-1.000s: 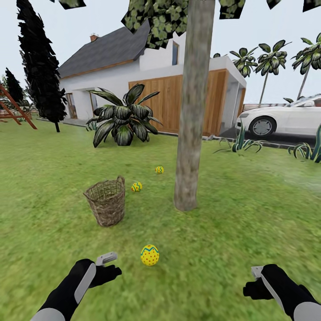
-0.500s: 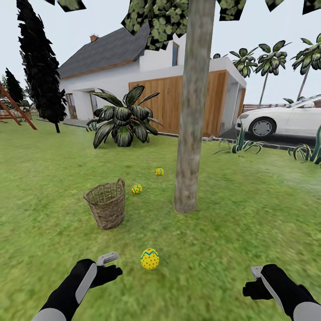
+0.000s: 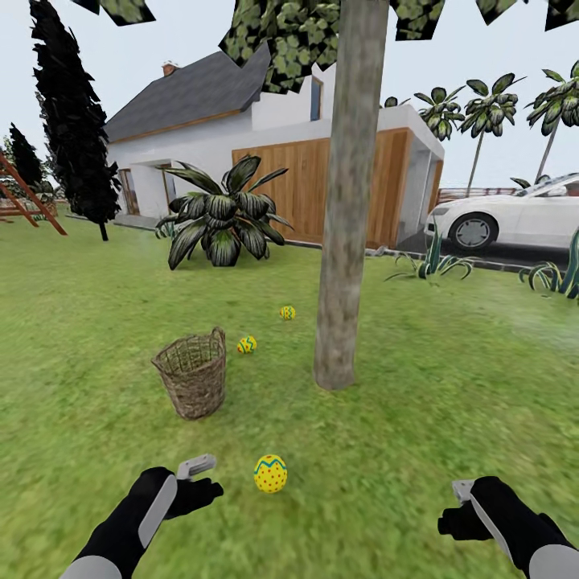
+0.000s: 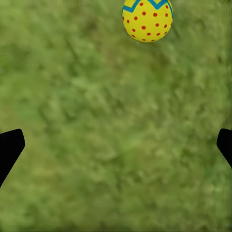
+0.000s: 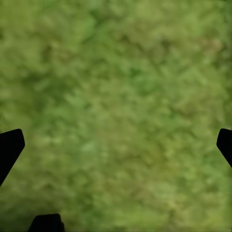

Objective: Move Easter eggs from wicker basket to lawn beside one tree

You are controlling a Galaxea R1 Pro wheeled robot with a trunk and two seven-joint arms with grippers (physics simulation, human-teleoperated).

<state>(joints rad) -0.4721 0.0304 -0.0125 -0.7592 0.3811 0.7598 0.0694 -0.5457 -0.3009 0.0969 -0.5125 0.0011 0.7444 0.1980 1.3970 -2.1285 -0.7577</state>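
Yellow egg w/ red dots and a blue-green zigzag band (image 3: 270, 473) sits on the bright green mottled lawn (image 3: 418, 450) just ahead of my left gripper (image 3: 203, 481), not touching it; on the left wrist cam the same egg (image 4: 147, 19) lies beyond the fingertips (image 4: 9, 150), which are spread wide w/ nothing between them. Right gripper (image 3: 455, 508) hangs over bare grass well off to the right, fingertips (image 5: 9, 147) also wide apart, holding nothing. Brown woven-twig basket w/ arched handle (image 3: 193, 374) stands upright left of the straight grey-brown tree trunk (image 3: 346, 209). Two more yellow painted eggs are on the grass btwn basket and trunk: one (image 3: 247, 345) just beside the basket, one (image 3: 287, 312) farther back. Can't see the basket's inside bottom.
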